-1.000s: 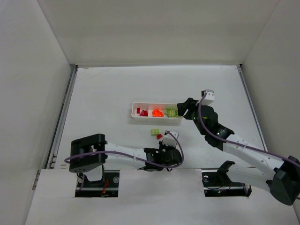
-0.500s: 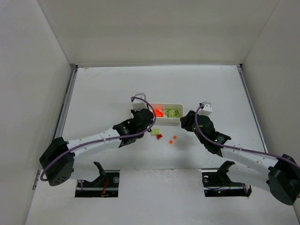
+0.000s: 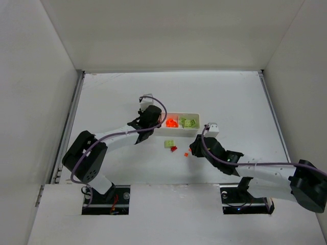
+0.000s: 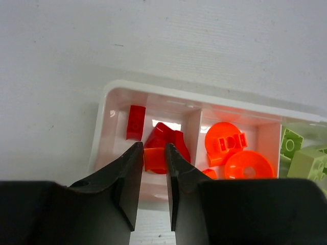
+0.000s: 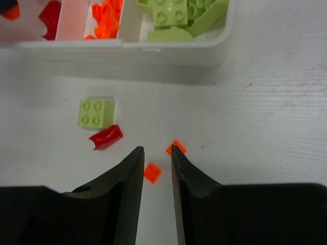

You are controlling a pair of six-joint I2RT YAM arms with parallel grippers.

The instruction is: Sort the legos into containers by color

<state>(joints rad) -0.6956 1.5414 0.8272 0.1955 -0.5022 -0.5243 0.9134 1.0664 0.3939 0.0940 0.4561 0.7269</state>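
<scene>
Tray (image 4: 104,102): mid-table, open tabletop (image 3: 112,102) all round; reds left, orange middle, yellow-green right.
Left gripper (image 4: 153,147): just opening on a brick (image 4: 153,161) over left compartment.
Right gripper (image 5: 157,150): fingers slightly apart astride loose orange tile (image 5: 152,172) before tray.

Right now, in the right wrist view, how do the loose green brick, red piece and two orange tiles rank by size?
Green brick
red piece
then near orange tile and far orange tile, alike
</scene>
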